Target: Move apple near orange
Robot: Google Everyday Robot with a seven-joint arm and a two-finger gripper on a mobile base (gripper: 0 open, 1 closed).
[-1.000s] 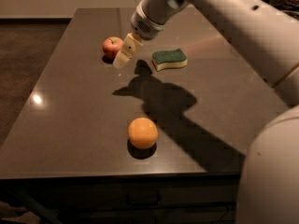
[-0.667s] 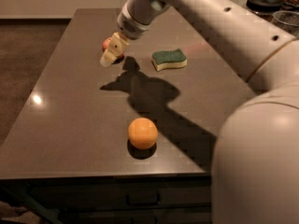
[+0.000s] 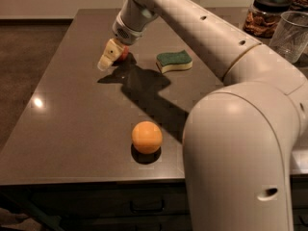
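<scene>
Gripper: cream-coloured pincer (image 3: 108, 57) low over the far-left part of the dark table (image 3: 62, 129), tilted down toward 7 o'clock, right against the apple.
Grip state: cannot tell whether it is wide, narrow or clasping the fruit.
Apple: red apple (image 3: 123, 53) mostly hidden behind the gripper, only a sliver showing at its 3 o'clock side.
Orange: orange (image 3: 147, 136) alone near the front edge, well apart from the apple, at about 5 o'clock from it.
Sponge: green-and-yellow sponge (image 3: 174, 60) near the apple, at its 3 o'clock.
Arm: white robot arm (image 3: 207, 37) reaches in from 4 o'clock; its shadow falls between sponge and orange.
Back right: lidded glass jar (image 3: 266, 14) and clear plastic cup (image 3: 291, 29), side by side at 2 o'clock.
</scene>
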